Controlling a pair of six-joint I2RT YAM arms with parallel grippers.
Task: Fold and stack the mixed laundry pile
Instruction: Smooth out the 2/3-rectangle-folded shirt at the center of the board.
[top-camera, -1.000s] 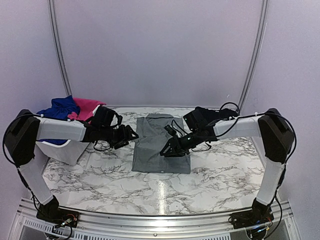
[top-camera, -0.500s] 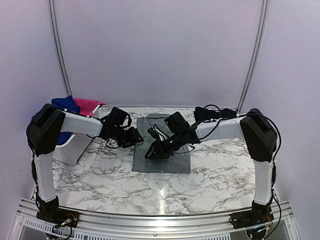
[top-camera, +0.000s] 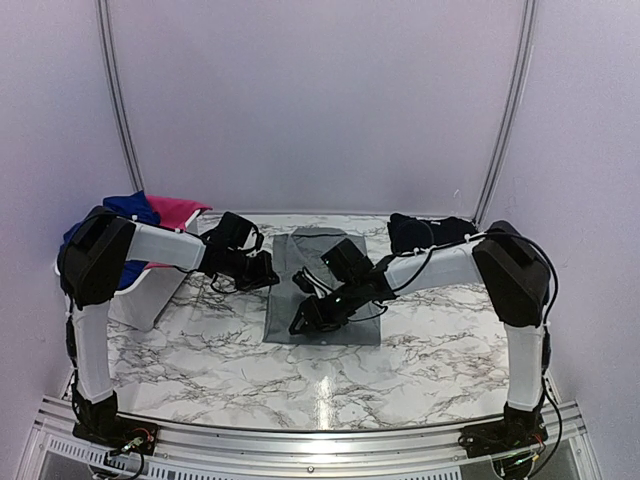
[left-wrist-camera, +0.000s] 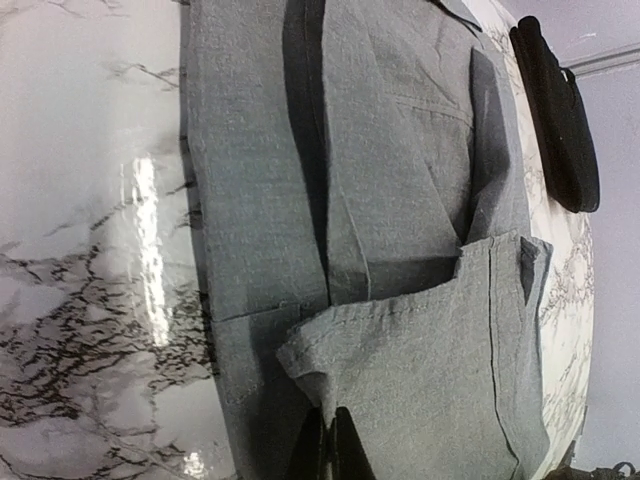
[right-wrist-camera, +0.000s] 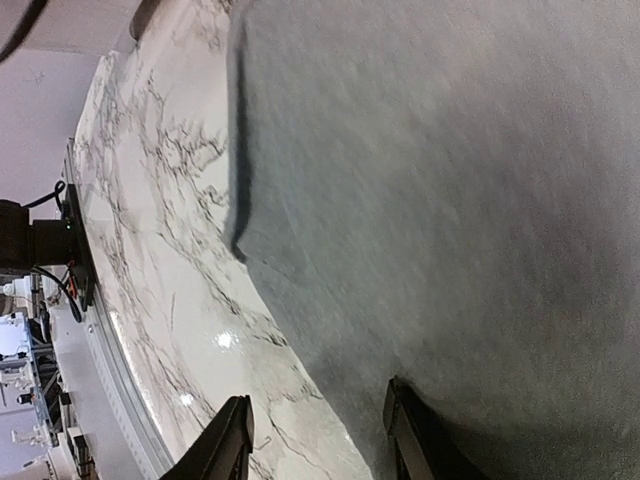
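On the marble table (top-camera: 430, 340), a grey shirt (top-camera: 355, 330) lay flat at centre, with a white basket (top-camera: 135, 300) at far left (blue piece (top-camera: 125, 207) and pink piece (top-camera: 175, 212) heaped inside) and a black garment (top-camera: 425, 232) at far right. The left gripper (left-wrist-camera: 328, 445) pinched the shirt's left edge. The right gripper (right-wrist-camera: 318, 435) stood spread over its near-left corner.

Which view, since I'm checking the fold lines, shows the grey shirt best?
Left wrist: the grey shirt is close and sharp, its folded sleeves and creases plain. Top external shows its full extent, small and partly covered. Right wrist shows only blurred cloth and one corner.
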